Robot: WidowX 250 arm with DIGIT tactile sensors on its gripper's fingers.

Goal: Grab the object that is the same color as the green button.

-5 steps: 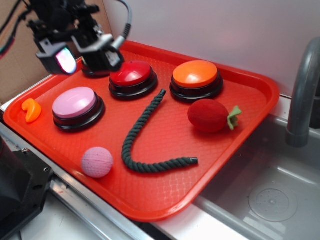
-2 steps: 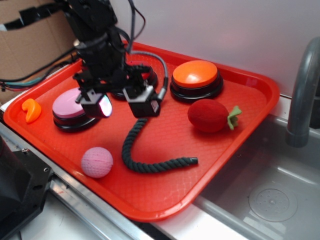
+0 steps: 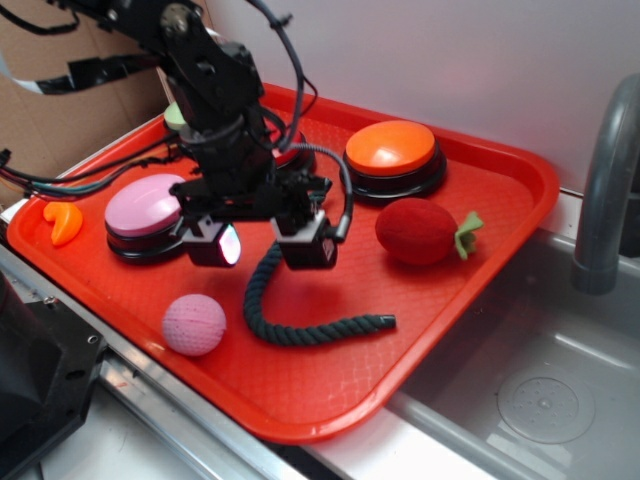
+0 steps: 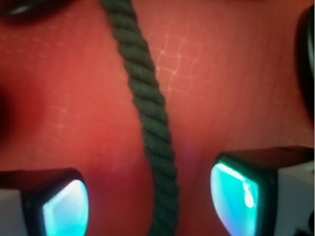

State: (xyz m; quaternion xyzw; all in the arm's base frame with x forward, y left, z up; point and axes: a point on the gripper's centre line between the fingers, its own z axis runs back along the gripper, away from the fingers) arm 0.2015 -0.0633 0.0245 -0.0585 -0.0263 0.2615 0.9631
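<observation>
A pink ball is seen nearest on a red tray. Just beyond, a dark green rope lies curved on the tray floor. The gripper is held above the rope's upper stretch, spread wide, nothing gripped; the rope runs between its fingers. The green button is glimpsed farthest back, mostly hidden by the arm.

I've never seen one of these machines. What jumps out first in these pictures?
The black robot arm, bent low over the middle of a bright red tray, its open jaws straddling a dark green rope with glowing pads either side. Behind it sit domed buttons, orange and pink, and a red plush strawberry lies to the right.
</observation>
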